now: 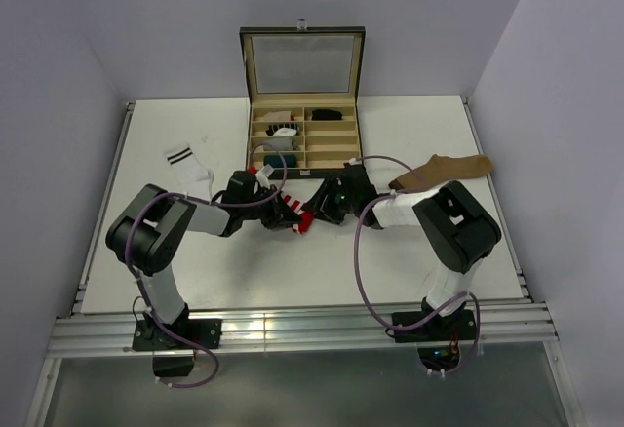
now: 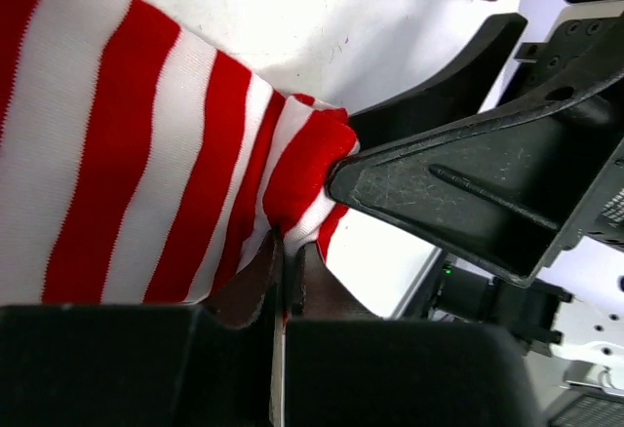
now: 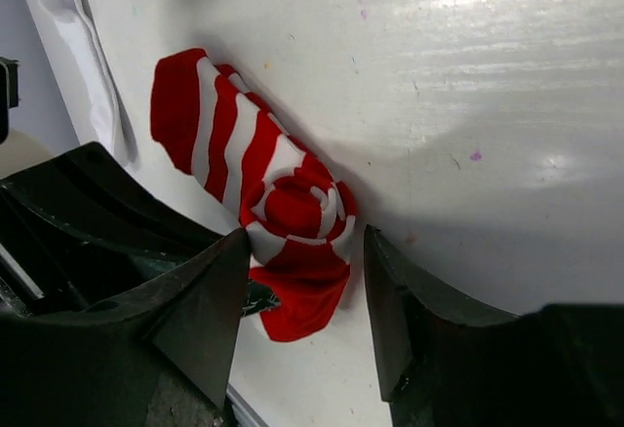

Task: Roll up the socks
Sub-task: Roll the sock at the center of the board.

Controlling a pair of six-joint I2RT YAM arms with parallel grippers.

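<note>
Nearest, a metal rail [image 1: 312,334] edges the white worktop [image 1: 244,271] between pale grey walls [image 1: 58,105]; a white sock [image 1: 190,166] and tan sock [image 1: 444,169] lie well apart. Left wrist: left claw [image 2: 283,256] pinched tight on the striped sock [image 2: 146,154]. Right wrist: right claw [image 3: 307,242] wide, straddling its rolled end on the scuffed worktop.
</note>
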